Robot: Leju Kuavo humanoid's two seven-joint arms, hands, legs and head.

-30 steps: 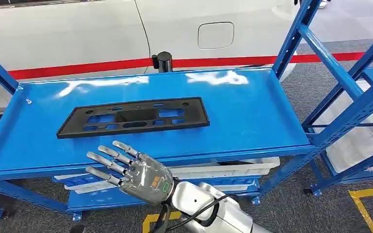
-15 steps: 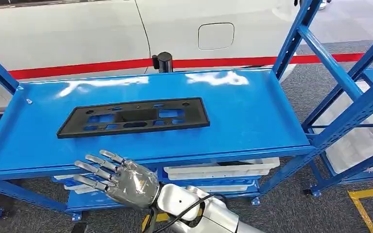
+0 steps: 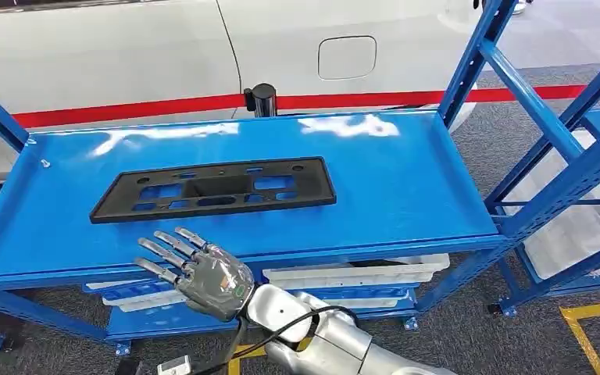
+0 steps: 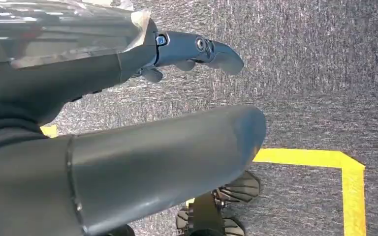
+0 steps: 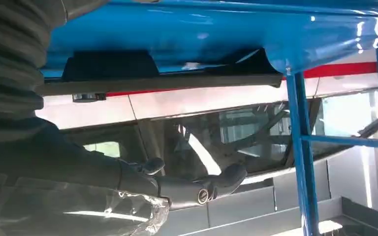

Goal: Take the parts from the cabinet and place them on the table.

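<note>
A flat black plastic part (image 3: 215, 189) with several cut-outs lies on the left half of the blue cabinet shelf (image 3: 406, 180). My right hand (image 3: 195, 272) hovers at the shelf's front edge, just in front of the part, fingers spread and holding nothing. From the right wrist view the part (image 5: 162, 81) appears edge-on on the shelf (image 5: 202, 34), beyond my right hand (image 5: 177, 187), which does not touch it. My left hand (image 4: 103, 113) hangs over grey floor with its fingers extended and nothing in it.
A white car and a red stripe run behind the cabinet, with a black post (image 3: 264, 98) at its back edge. White trays (image 3: 351, 273) lie on the lower shelf. Another blue rack (image 3: 562, 156) stands to the right. A yellow line (image 3: 594, 328) marks the floor.
My right hand dipped and shifted slightly left, then rose again to the shelf's front edge. The black part has not moved.
</note>
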